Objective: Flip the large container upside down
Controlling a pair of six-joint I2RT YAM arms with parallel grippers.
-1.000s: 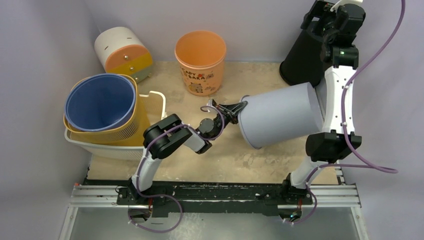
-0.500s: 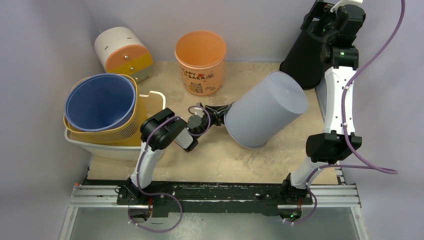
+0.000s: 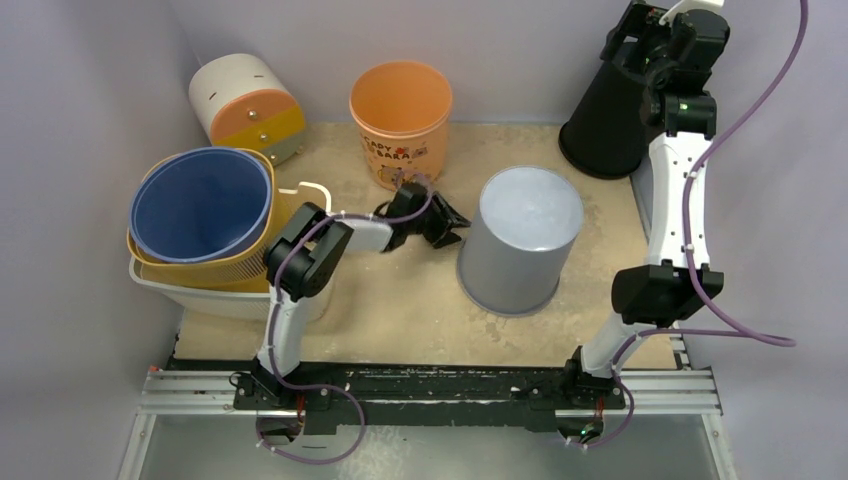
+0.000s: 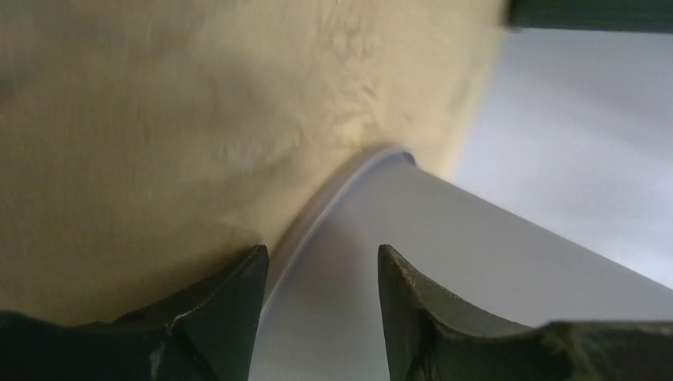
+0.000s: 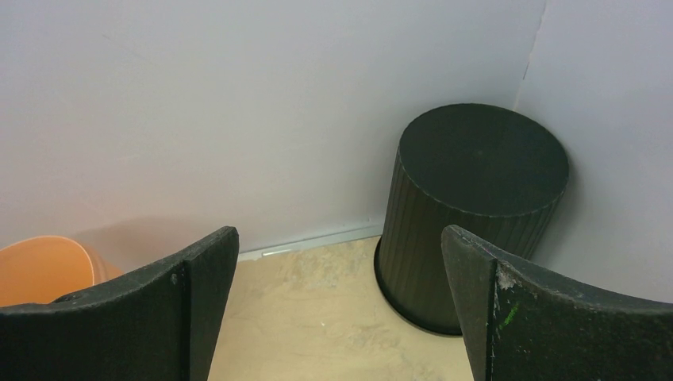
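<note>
The large grey container [image 3: 520, 245] stands mouth-down on the tan table [image 3: 400, 300], its flat base facing up. My left gripper [image 3: 453, 228] is just left of its lower wall, open, with nothing between its fingers. In the left wrist view the container's grey wall [image 4: 476, 262] and its rim on the table fill the space ahead of the open left gripper [image 4: 321, 266]. My right gripper [image 3: 645, 45] is raised at the back right, open and empty. In the right wrist view the right gripper [image 5: 340, 246] has its jaws spread wide above the table.
An upside-down black bin [image 3: 605, 125] [image 5: 476, 206] stands in the back right corner under the right arm. An orange bucket [image 3: 400, 120] [image 5: 40, 266] is at the back middle. A blue bucket [image 3: 200, 205] nests in a yellow basket at the left, with a white and orange drawer box [image 3: 245, 105] behind it.
The grey container swung from lying tilted in my left gripper's grip to standing mouth-down. The left gripper opened, let go of the rim and drew back to the left. The right arm stayed still.
</note>
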